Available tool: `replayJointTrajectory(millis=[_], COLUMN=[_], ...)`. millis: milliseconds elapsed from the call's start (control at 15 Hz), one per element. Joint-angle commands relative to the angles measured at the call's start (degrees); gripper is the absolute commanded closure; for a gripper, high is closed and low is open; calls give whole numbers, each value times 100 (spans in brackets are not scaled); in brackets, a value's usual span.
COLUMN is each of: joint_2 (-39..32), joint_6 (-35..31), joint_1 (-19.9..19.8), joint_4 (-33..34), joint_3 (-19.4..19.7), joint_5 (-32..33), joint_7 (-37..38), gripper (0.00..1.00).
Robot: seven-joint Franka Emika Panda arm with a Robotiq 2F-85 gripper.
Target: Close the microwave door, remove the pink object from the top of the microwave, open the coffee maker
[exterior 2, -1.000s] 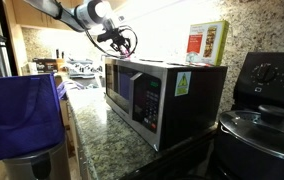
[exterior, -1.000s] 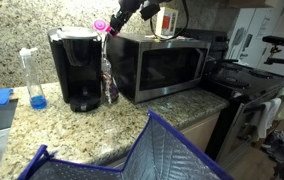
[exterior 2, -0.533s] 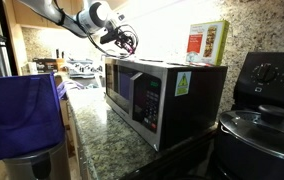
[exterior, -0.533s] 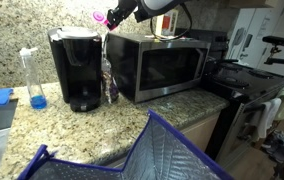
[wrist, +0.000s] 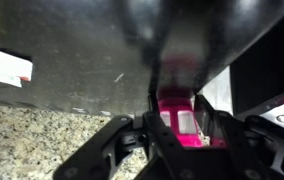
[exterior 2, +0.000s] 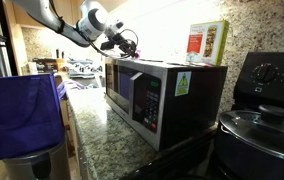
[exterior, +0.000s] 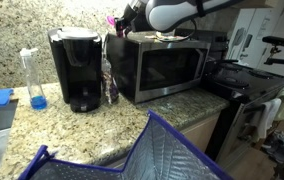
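The microwave [exterior: 125,72] stands on the granite counter with its dark glass door [exterior: 167,68] shut; it also shows in an exterior view [exterior 2: 197,92]. The black coffee maker [exterior: 77,68] stands to its left, lid down. My gripper [exterior: 117,22] is shut on the pink object [exterior: 111,20] and holds it in the air above the microwave's left top corner. In the wrist view the pink object [wrist: 180,118] sits between the two fingers of my gripper [wrist: 180,135]. In an exterior view my gripper [exterior 2: 125,44] hovers above the microwave's far end.
A red-and-white box [exterior 2: 207,43] stands on the microwave. A clear bottle with blue liquid [exterior: 34,78] and another bottle [exterior: 108,78] stand by the coffee maker. A blue bag [exterior: 147,150] fills the foreground. A stove [exterior: 247,82] stands to the right.
My gripper has shifted a little with the pink object toward the microwave's top corner, and the arm has swung round above the microwave. The door and coffee maker have not moved.
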State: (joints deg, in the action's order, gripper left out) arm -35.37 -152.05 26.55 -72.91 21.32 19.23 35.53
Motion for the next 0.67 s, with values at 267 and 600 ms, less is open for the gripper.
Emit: replayJointTrajectory(millis=[267,600], joint_2=[710,842], joint_6=[-357,-763], joint_1=[694,1112], joint_4=[-1414,-1803], joint_3=[669,1172], joint_5=[1319,1402], joint_7=[2701,3013], gripper=[84,27])
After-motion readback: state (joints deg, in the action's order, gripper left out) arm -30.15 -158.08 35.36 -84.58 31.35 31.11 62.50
